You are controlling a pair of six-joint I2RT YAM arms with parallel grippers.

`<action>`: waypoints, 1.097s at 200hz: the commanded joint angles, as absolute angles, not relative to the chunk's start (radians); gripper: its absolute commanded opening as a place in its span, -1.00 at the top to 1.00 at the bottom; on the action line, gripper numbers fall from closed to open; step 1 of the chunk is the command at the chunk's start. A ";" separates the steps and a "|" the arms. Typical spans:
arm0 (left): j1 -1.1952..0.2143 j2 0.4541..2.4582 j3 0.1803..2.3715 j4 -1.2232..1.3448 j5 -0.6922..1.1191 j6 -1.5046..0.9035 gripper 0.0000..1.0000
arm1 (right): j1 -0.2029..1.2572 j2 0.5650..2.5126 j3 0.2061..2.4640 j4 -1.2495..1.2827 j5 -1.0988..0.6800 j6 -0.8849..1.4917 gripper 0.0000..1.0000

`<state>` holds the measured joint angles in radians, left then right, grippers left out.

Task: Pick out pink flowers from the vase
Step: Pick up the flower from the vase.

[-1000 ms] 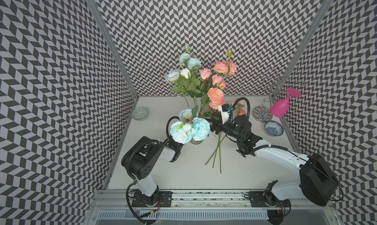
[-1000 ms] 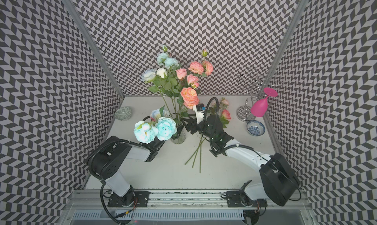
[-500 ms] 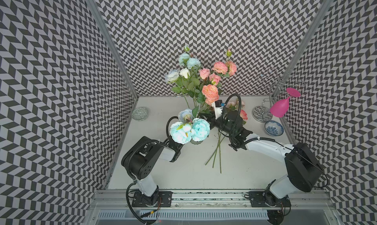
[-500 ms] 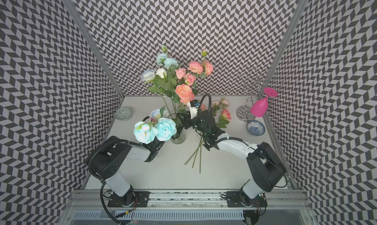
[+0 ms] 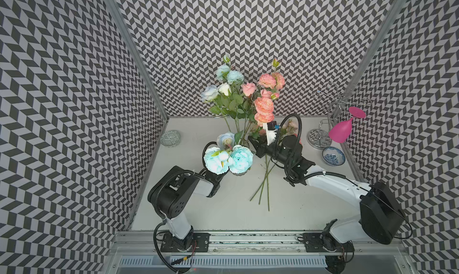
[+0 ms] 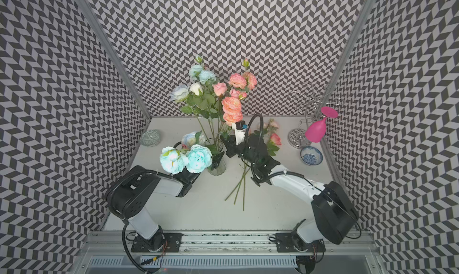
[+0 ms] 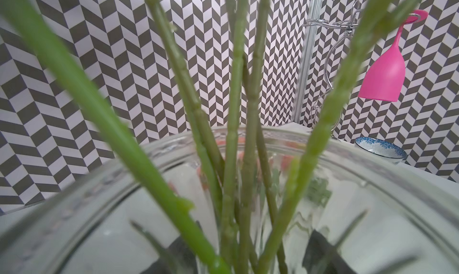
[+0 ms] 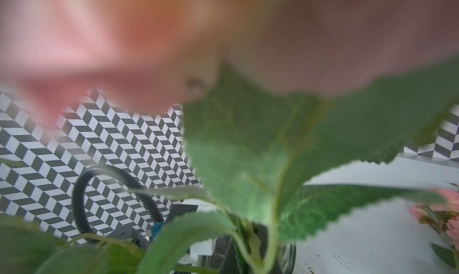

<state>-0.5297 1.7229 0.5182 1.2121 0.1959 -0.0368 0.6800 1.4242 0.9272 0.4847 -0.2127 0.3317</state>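
Note:
The clear ribbed vase stands mid-table, and my left gripper is shut on it. Its dark fingers show through the glass. Pink flowers rise from the vase among pale blue and white ones. Just above the rim, under the pink blooms, my right gripper is shut on a pink flower's stem. A blurred pink bloom and leaves fill its wrist view. More pink flowers lie on the table under the right arm.
A greenish patterned dish sits at the back left. At the right wall stand a wire rack with a hanging magenta wine glass and a blue-and-white bowl. Patterned walls close in three sides.
My right gripper has shut among the stems above the vase. The lowest pink bloom has shifted slightly. The left arm has stayed still.

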 commanded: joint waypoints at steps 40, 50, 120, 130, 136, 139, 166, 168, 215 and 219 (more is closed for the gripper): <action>-0.525 1.747 0.487 1.082 0.190 -0.081 1.00 | 0.687 1.244 0.901 0.463 -0.138 0.262 0.92; -0.525 1.747 0.486 1.080 0.189 -0.080 1.00 | 0.687 1.212 0.896 0.456 -0.125 0.255 0.92; -0.523 1.761 0.490 1.087 0.188 -0.086 1.00 | 0.686 1.093 0.912 0.351 -0.082 0.218 0.95; -0.522 1.761 0.489 1.088 0.191 -0.086 1.00 | 0.687 1.077 0.911 0.344 -0.068 0.217 0.95; -0.522 1.760 0.489 1.088 0.190 -0.087 1.00 | 0.687 1.065 0.912 0.338 -0.062 0.213 0.96; -0.522 1.760 0.489 1.088 0.191 -0.086 1.00 | 0.686 1.059 0.916 0.330 -0.059 0.210 0.96; -0.517 1.755 0.487 1.086 0.188 -0.084 1.00 | 0.686 0.999 0.953 0.245 -0.025 0.194 0.97; -0.517 1.756 0.486 1.087 0.187 -0.083 1.00 | 0.686 0.995 0.954 0.242 -0.022 0.195 0.97; -0.514 1.769 0.485 1.098 0.190 -0.092 1.00 | 0.686 0.916 1.003 0.170 0.006 0.207 0.99; -0.513 1.768 0.485 1.098 0.190 -0.093 1.00 | 0.686 0.912 1.008 0.164 0.011 0.208 0.99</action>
